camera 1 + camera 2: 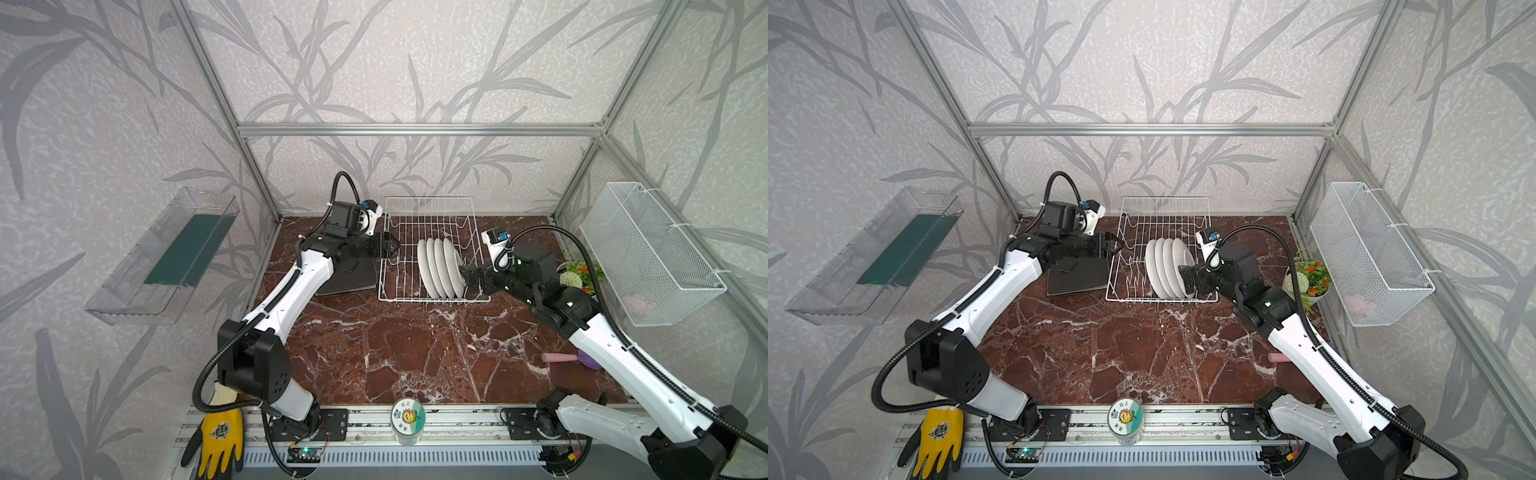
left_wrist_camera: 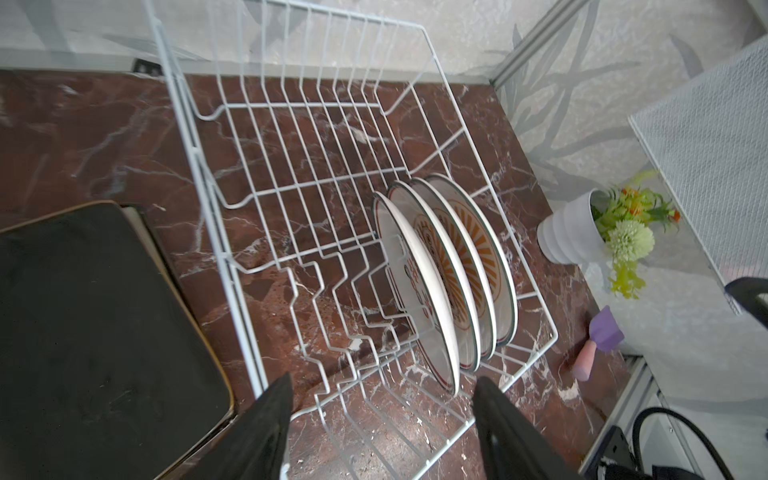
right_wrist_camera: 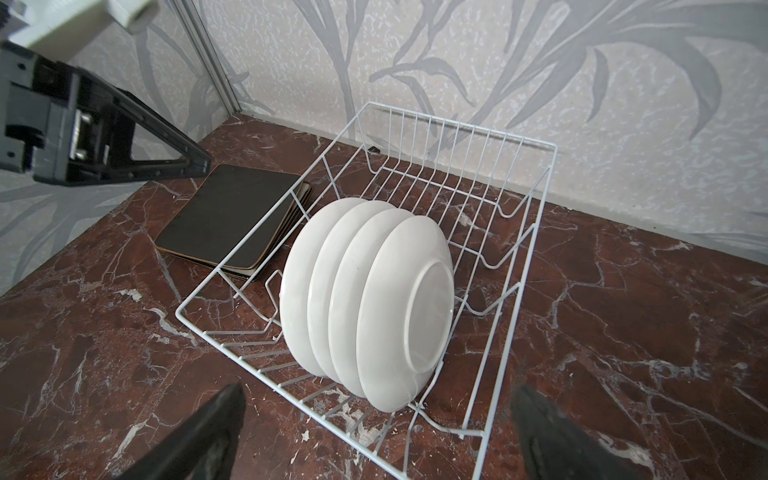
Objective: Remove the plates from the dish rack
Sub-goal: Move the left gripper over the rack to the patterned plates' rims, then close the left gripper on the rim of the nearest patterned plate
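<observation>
Left fingers: parted and empty, hovering at the left rim of the dish rack.
Right fingers: spread wide, nothing held, facing the round plates.
Done: square plates are out, stacked black-back-up on the bench just beside the rack.
Left: every round plate stands upright in the slots.
Count: four round plates, one rack. The square stack looks like four, but its edges sit too tight to be sure.

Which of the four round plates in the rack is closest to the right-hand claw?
The end plate of the row, the only one showing its whole white back and foot ring; it faces the right gripper.
</observation>
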